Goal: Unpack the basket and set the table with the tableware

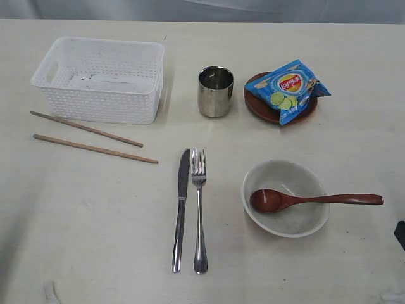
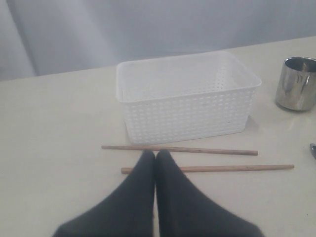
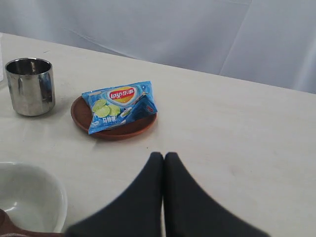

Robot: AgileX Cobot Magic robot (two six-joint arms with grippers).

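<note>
Pressed together throughout: left jaws high above the table, facing chopsticks (image 2: 222, 168) and white basket (image 2: 185, 106), right jaws facing chips bag (image 3: 121, 103) on plate (image 3: 123, 132).

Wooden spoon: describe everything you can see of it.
The wooden spoon is glossy red-brown, one piece, seemingly wood. Its oval head lies inside the pale bowl; the slim handle crosses the bowl's rim and points right in the exterior view, over the table. Whether its tip touches the table is unclear. Nothing grips it.
</note>
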